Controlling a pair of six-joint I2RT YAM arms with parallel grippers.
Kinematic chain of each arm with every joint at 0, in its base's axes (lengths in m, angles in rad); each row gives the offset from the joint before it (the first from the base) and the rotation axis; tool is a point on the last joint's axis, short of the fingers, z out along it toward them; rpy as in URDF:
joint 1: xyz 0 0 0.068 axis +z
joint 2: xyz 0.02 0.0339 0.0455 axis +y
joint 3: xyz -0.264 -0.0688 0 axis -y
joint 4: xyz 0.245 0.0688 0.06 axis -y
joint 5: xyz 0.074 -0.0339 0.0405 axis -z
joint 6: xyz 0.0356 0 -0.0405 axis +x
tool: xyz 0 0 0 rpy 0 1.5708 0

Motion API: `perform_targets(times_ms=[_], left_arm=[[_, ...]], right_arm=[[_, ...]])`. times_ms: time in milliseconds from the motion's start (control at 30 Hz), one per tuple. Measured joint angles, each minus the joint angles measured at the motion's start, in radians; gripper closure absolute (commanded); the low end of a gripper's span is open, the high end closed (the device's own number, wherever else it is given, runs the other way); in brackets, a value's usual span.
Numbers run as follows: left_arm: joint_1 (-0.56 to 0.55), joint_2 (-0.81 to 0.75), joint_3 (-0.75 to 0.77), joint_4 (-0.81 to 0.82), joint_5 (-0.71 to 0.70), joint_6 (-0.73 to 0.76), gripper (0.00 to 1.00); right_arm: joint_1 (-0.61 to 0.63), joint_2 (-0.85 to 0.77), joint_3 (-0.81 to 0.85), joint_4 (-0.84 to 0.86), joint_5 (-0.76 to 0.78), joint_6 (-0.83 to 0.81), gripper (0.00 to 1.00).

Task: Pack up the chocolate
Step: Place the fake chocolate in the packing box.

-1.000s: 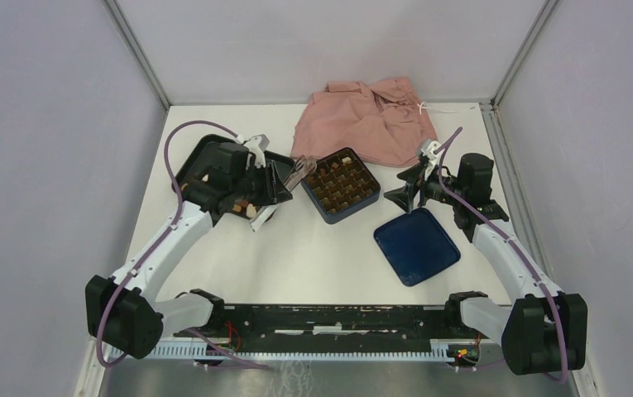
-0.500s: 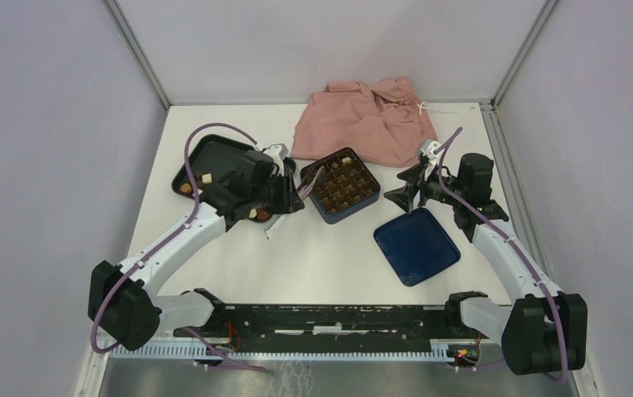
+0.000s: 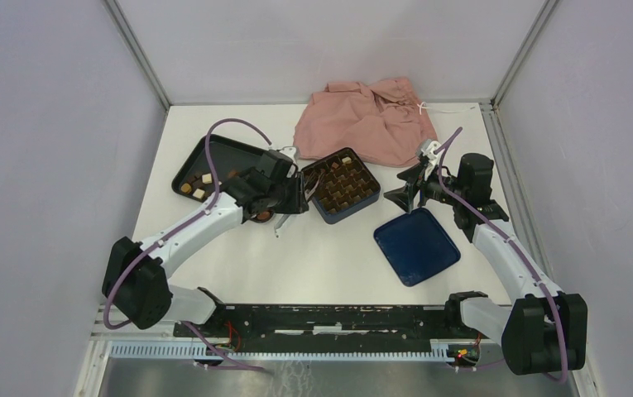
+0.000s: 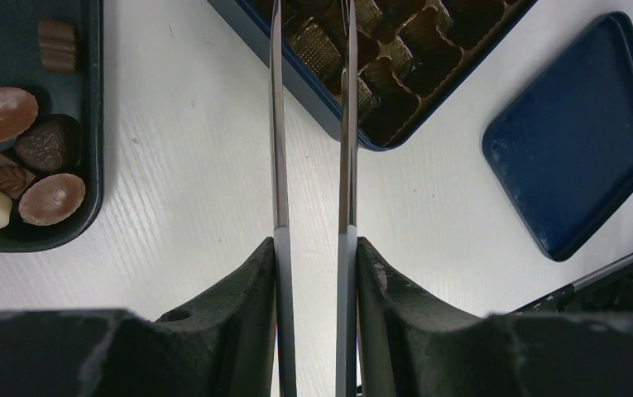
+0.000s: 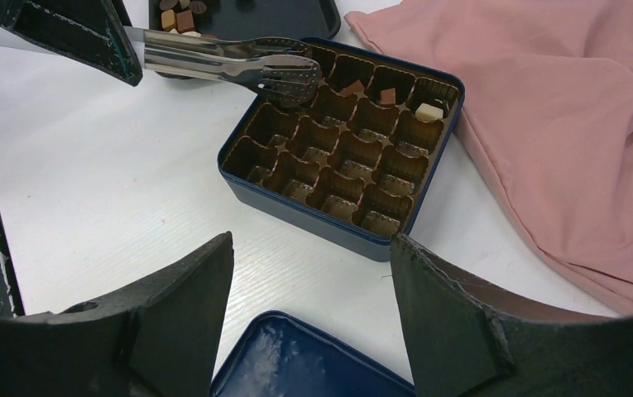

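Observation:
Chocolate pieces (image 4: 48,198), brown, tan and cream, lie in the black tray (image 3: 222,153). Three more pieces (image 5: 387,95) sit in far cells of the dark blue box (image 3: 354,211) with its gridded insert. My left gripper (image 4: 313,248) is shut on metal tongs (image 4: 346,124). Their tips (image 5: 288,78) hang over the box's left corner, close together; I cannot tell whether a piece sits between them. My right gripper (image 5: 311,244) stands open and empty just right of the box, above the table.
The blue lid (image 3: 416,246) lies flat to the right of the box, under my right gripper. A pink cloth (image 3: 366,120) is bunched behind the box, touching its far side. Grey walls close in the table.
My left arm has moved a little right and down with the tongs, by the box's left corner. The right arm has stayed still.

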Motion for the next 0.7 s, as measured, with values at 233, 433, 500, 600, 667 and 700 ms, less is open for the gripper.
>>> perform_targets(times_ms=[233,433,500,600,667,700], left_arm=[[-0.012,0.028,0.028,-0.021,-0.047,0.002,0.65],[-0.014,0.036,0.043,-0.029,-0.061,0.003,0.59],[-0.014,0.042,0.047,-0.029,-0.064,0.003,0.59],[-0.019,0.047,0.051,-0.035,-0.071,0.004,0.58],[-0.023,0.050,0.057,-0.041,-0.074,0.004,0.57],[-0.024,0.051,0.059,-0.045,-0.076,0.004,0.57]], right_arm=[[0.000,0.000,0.000,0.000,0.000,0.000,0.25],[0.000,0.000,0.000,0.000,0.000,0.000,0.25],[0.004,0.000,0.000,0.000,0.000,0.000,0.25],[0.005,0.000,0.000,0.000,0.000,0.000,0.25],[0.005,0.000,0.000,0.000,0.000,0.000,0.25],[0.005,0.000,0.000,0.000,0.000,0.000,0.25]])
